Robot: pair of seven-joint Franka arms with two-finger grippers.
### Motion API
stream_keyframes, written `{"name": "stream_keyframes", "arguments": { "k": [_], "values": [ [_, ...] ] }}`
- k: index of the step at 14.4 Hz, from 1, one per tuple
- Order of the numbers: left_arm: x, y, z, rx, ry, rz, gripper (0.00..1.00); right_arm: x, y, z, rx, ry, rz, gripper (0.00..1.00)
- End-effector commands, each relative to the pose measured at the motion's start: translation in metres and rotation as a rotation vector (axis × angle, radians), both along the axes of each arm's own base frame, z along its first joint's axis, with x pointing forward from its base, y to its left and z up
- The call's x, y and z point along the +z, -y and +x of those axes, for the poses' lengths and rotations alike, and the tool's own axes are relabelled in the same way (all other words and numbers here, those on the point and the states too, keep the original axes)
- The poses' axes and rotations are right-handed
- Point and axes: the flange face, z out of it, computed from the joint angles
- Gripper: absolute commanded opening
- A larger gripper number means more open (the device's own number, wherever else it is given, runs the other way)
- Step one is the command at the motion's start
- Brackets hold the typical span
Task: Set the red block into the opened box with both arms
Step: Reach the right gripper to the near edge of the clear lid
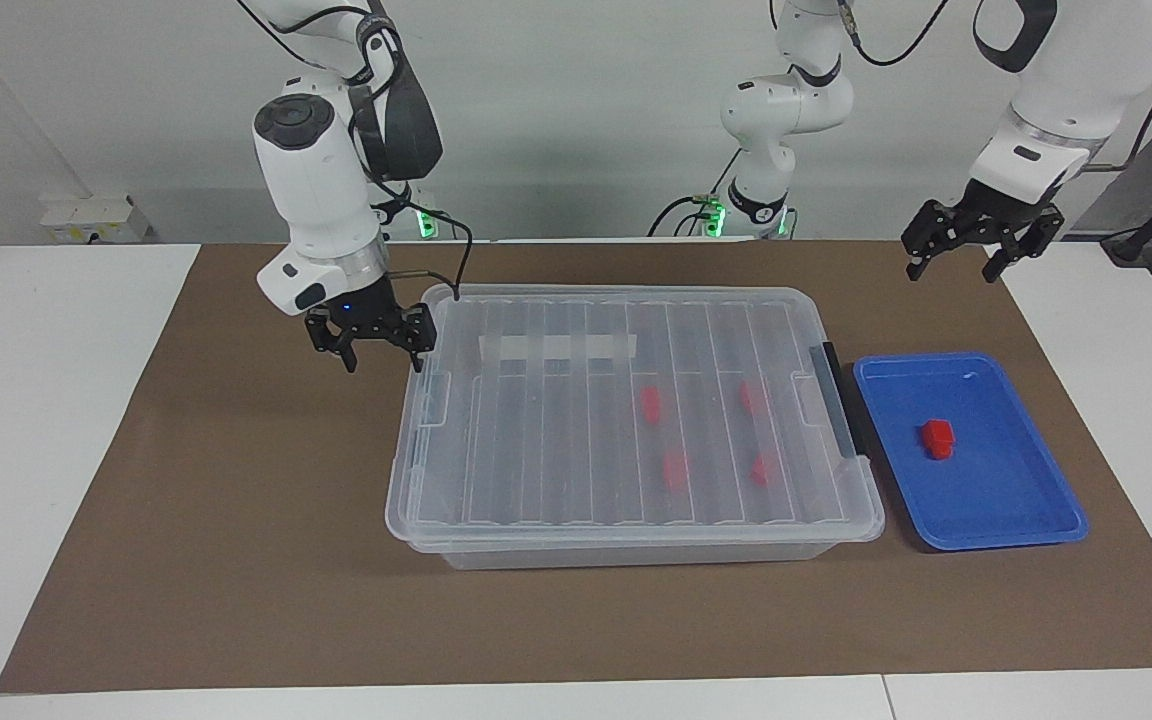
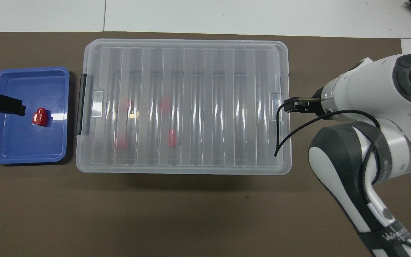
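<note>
Facing view: red block (image 1: 937,439) sits in the blue tray (image 1: 1026,520), at 3 o'clock from the lidded box (image 1: 626,520). Right gripper (image 1: 382,361) hangs spread and empty at the box's end; left gripper (image 1: 954,269) waits, spread, empty.

Overhead view: the block's (image 2: 39,116) long axis runs 12-to-6, peak toward 12. The right arm (image 2: 362,107) reads "WAN…".

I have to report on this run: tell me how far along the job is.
Done: nothing yet. The box has its lid on, and the red block lies in the blue tray.
In hand: the right gripper, open, hangs beside the box's end toward the right arm. The left gripper, open, waits over the mat.
Left: lift the lid, pick up the block, place it inside.
</note>
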Motion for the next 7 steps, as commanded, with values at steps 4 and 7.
{"name": "stream_keyframes", "arguments": {
  "k": [4, 7],
  "values": [
    [0.001, -0.001, -0.005, 0.006, -0.005, -0.002, 1.0, -0.023, -0.004, -0.004, -0.002, -0.019, -0.005, 0.9],
    [0.001, -0.001, -0.005, 0.006, -0.005, -0.002, 1.0, -0.027, 0.004, -0.006, -0.008, -0.035, -0.012, 0.84]
  ]
}}
